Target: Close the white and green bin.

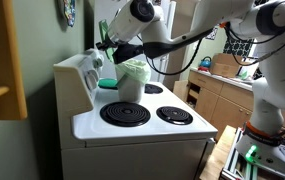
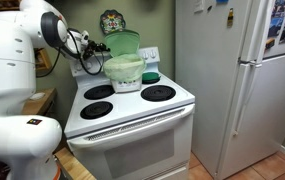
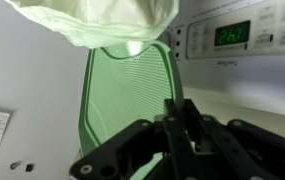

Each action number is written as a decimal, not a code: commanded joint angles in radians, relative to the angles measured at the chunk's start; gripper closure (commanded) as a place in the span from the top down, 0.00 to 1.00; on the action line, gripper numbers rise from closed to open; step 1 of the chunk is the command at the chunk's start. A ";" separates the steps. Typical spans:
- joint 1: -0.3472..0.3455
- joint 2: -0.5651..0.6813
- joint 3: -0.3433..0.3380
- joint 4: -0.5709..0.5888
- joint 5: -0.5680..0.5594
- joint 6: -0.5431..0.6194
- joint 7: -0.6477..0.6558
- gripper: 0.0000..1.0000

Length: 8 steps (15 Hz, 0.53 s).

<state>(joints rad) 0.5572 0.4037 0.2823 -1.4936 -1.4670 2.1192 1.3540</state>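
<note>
I see the white and green bin [image 2: 125, 72] at the back of the stove [image 2: 132, 115], its thin lid [image 3: 127, 95] upright and probably light and flexy, so with my gripper [image 3: 185, 108] pinched closed on it I'd push its top edge.

Both exterior views share the stove [image 1: 132, 158] [image 2: 132, 150] from its left side and its front; wrist view hugs the lid [image 3: 127, 85].
</note>
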 commanded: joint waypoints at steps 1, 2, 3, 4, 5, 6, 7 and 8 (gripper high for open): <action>-0.004 0.003 0.010 0.002 -0.004 -0.004 0.020 0.13; -0.003 0.002 0.012 -0.002 -0.004 -0.004 0.036 0.13; -0.002 0.002 0.013 -0.004 -0.004 -0.004 0.042 0.13; -0.002 0.002 0.013 -0.005 -0.004 -0.004 0.047 0.13; -0.002 0.002 0.014 -0.006 -0.004 -0.004 0.051 0.13; -0.002 0.002 0.014 -0.006 -0.004 -0.004 0.053 0.13; -0.002 0.002 0.014 -0.007 -0.004 -0.004 0.054 0.04; 0.007 0.005 0.006 -0.002 -0.032 -0.018 0.080 0.04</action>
<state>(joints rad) 0.5601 0.4021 0.2878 -1.5044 -1.4694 2.1193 1.4108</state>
